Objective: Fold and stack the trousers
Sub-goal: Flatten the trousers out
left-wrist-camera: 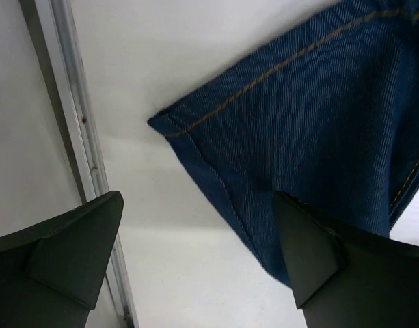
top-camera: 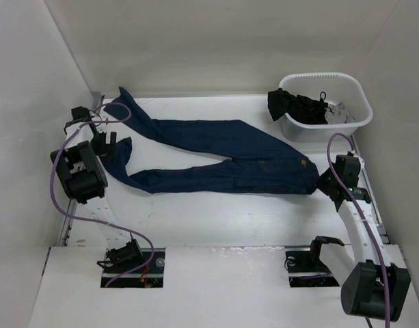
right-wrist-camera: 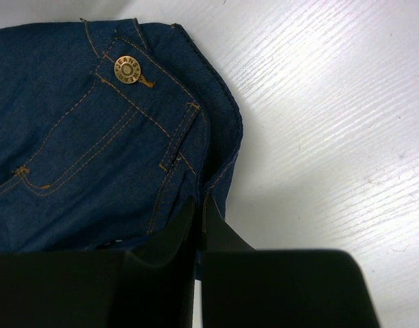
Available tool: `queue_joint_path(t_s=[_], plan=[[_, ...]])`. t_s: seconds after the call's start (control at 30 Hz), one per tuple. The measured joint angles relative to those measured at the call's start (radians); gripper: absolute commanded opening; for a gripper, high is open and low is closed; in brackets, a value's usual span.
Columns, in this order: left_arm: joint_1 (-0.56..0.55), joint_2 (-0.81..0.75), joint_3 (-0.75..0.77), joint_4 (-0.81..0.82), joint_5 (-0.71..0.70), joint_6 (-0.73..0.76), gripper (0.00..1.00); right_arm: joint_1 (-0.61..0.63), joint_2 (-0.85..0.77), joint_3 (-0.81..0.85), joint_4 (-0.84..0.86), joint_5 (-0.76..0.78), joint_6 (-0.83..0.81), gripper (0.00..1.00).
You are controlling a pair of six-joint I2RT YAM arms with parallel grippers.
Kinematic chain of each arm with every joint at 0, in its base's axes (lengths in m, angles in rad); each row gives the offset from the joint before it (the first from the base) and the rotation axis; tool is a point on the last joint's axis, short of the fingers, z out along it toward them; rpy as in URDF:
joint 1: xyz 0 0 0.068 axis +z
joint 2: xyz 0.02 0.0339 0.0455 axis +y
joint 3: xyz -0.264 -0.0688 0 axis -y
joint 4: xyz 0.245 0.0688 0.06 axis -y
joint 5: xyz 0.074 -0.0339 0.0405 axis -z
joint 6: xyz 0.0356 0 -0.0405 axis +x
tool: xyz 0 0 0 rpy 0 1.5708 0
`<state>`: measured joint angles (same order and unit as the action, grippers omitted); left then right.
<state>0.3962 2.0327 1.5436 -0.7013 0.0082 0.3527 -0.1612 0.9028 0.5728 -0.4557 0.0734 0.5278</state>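
- The bench (top-camera: pixel 230 219) was found carrying the whole job; nothing folded was seen on it.
- The trousers (top-camera: pixel 250 167) were found stretched out, but not flat, across the middle of the bench. The waistband lay toward the right and the two legs splayed apart toward the left. No fold was observed, so folding and stacking were both judged outstanding.
- A white basket (top-camera: pixel 312 130) was noted at the far right corner, holding black garments (top-camera: pixel 298 108). It stood apart from the trousers.
- The left tool (left-wrist-camera: pixel 197 205) was seen spread wide and gripping nothing. It was poised above the hem (left-wrist-camera: pixel 195 147) of the nearer leg, with one finger over the cloth.
- The right tool (right-wrist-camera: pixel 199 208) was seen pressed together at the edge of the waistband, near the metal button (right-wrist-camera: pixel 127 70). Whether cloth was nipped between its fingers could not be told.
- Judgement: the spreading-out was taken as still under way, and the first fold as not yet begun.
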Motion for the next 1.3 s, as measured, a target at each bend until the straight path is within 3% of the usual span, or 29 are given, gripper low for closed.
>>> queue_joint_path(t_s=[0.17, 0.3, 0.37, 0.43, 0.6, 0.83, 1.07, 1.2, 1.23, 1.3], plan=[[-0.013, 0.047, 0.040, 0.023, 0.002, -0.018, 0.75, 0.004, -0.023, 0.000, 0.000, 0.006, 0.000, 0.00], [-0.024, 0.080, 0.052, 0.026, 0.010, -0.033, 0.23, 0.004, -0.023, 0.000, 0.000, 0.007, 0.000, 0.00], [-0.031, 0.089, 0.060, 0.023, 0.008, -0.041, 0.10, 0.004, -0.019, 0.000, 0.000, 0.007, 0.000, 0.00], [-0.039, 0.091, 0.062, 0.023, 0.003, -0.049, 0.03, 0.004, -0.012, 0.000, 0.000, 0.006, 0.000, 0.00], [-0.016, 0.069, 0.033, 0.039, 0.003, -0.033, 0.00, -0.018, -0.005, 0.014, -0.006, 0.004, 0.000, 0.00], [0.130, -0.098, -0.095, -0.064, -0.105, 0.180, 0.01, -0.064, -0.052, 0.150, -0.016, -0.011, 0.003, 0.00], [0.201, -0.460, -0.409, -0.101, -0.260, 0.457, 0.03, -0.125, -0.280, 0.073, -0.119, -0.010, 0.080, 0.00], [0.209, -0.512, -0.615, -0.087, -0.328, 0.572, 0.04, -0.151, -0.292, 0.060, -0.204, 0.009, 0.119, 0.02], [0.210, -0.509, -0.652, -0.081, -0.343, 0.593, 0.04, -0.155, -0.287, 0.060, -0.216, 0.010, 0.128, 0.06], [0.212, -0.509, -0.696, -0.074, -0.368, 0.625, 0.07, -0.172, -0.288, 0.060, -0.257, 0.013, 0.157, 0.30]])
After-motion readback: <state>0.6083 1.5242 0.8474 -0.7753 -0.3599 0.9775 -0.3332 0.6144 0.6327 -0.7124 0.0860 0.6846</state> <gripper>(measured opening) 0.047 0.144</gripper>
